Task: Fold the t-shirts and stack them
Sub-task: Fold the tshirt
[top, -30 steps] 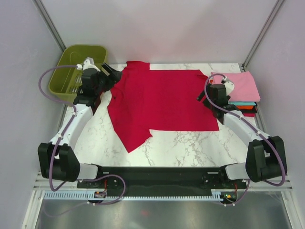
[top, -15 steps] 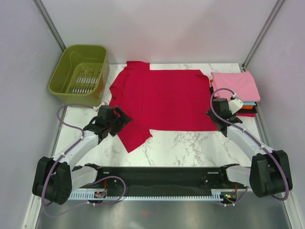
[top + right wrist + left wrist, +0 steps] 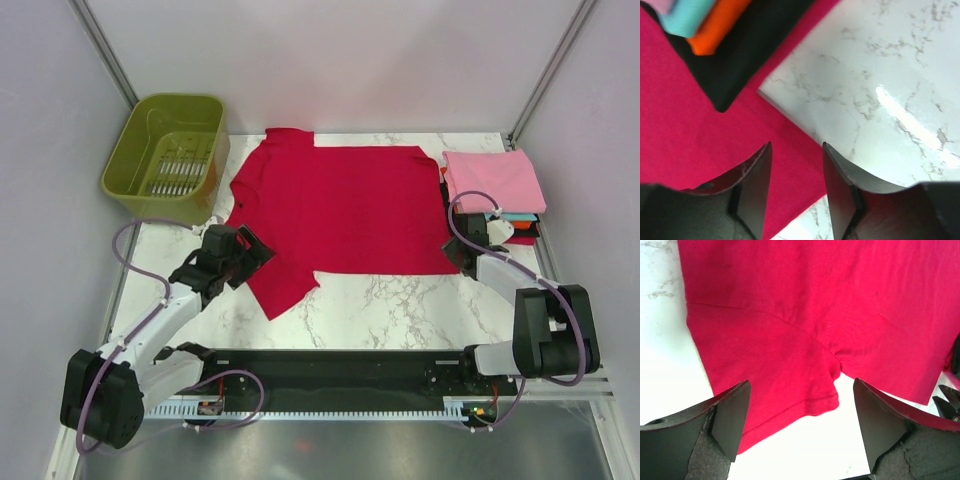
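Crimson red t-shirt (image 3: 340, 205) spread flat and smooth mid marble table (image 3: 400, 300), one short sleeve angled near-left, left gripper (image 3: 799, 405) wide apart over that sleeve, right gripper (image 3: 796, 175) half apart astride the near-right hem, pink-topped folded stack (image 3: 497, 185) just beside

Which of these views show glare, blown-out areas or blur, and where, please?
Top external: evenly lit, sharp, only soft shadows on the table. Left wrist: the table beside the crimson shirt is blown out to near white. Right wrist: a bright glare streak crosses the table, and the folded stack at top left is blurred.
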`<act>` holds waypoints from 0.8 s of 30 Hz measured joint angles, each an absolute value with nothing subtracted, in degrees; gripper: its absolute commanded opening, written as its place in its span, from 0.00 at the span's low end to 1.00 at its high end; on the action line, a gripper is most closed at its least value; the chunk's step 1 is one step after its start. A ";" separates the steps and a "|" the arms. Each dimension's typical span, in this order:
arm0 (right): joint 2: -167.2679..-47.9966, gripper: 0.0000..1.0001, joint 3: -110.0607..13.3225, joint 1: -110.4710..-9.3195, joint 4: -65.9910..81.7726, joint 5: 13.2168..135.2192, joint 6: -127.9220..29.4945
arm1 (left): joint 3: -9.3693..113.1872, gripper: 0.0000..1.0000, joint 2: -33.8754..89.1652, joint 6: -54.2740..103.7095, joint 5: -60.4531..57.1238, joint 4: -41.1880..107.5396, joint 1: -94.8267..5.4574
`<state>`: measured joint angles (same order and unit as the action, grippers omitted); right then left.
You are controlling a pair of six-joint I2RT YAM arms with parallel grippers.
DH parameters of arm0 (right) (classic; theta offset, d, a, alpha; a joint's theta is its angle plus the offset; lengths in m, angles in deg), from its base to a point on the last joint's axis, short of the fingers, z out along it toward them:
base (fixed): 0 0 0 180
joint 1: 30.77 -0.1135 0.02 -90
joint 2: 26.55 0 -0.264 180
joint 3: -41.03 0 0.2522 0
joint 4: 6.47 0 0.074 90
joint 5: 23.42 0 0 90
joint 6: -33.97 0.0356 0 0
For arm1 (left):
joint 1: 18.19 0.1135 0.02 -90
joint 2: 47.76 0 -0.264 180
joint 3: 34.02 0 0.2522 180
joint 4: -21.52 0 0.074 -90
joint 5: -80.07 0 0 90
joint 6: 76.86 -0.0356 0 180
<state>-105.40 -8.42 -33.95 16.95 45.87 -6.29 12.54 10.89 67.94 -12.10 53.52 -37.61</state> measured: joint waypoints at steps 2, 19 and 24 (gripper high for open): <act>-105.40 0.51 -7.61 -33.47 16.75 45.93 -5.83 | 12.54 0.90 10.45 67.94 -12.89 54.04 -37.91; -101.49 0.12 -3.48 -33.12 18.56 46.22 -5.53 | 12.67 0.90 12.64 67.94 -17.32 59.70 -40.23; -101.18 0.00 -3.28 -33.12 18.54 47.33 -5.33 | 13.24 0.83 12.75 68.10 -19.01 61.67 -42.98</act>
